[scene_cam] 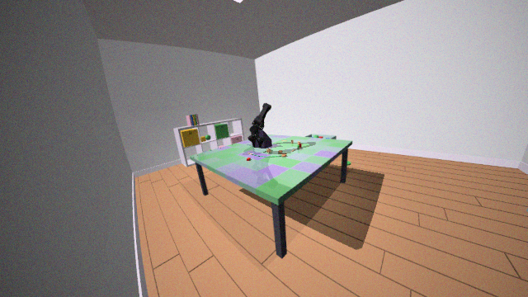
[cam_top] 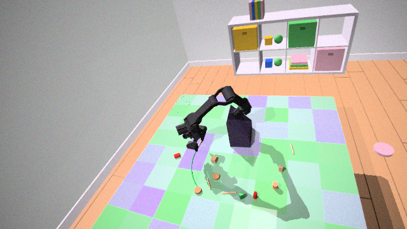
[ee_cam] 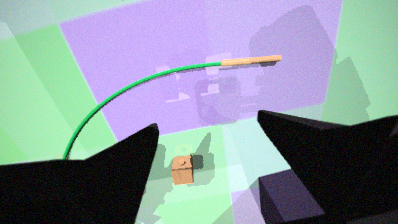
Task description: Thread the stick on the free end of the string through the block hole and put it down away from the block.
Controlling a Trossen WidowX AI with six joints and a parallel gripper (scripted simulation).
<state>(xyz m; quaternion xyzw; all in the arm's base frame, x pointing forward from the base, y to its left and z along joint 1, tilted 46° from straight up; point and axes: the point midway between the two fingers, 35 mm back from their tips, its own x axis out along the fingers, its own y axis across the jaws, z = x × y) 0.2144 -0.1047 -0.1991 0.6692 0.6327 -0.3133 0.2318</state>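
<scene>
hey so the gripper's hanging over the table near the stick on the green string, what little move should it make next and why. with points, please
Probably ease the open gripper (cam_top: pixel 198 143) (ee_cam: pixel 208 121) toward the stick (ee_cam: pixel 251 60) and down around it, before closing. In the wrist view the stick lies beyond the fingertips, not between them, still joined to the string (cam_top: pixel 192 168) (ee_cam: pixel 112 94).

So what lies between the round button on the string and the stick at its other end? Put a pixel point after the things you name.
Only the green string (cam_top: pixel 192 172) (ee_cam: pixel 100 104), curving from button (cam_top: pixel 198 190) to stick (cam_top: pixel 200 144) (ee_cam: pixel 252 60), in the top view.
</scene>
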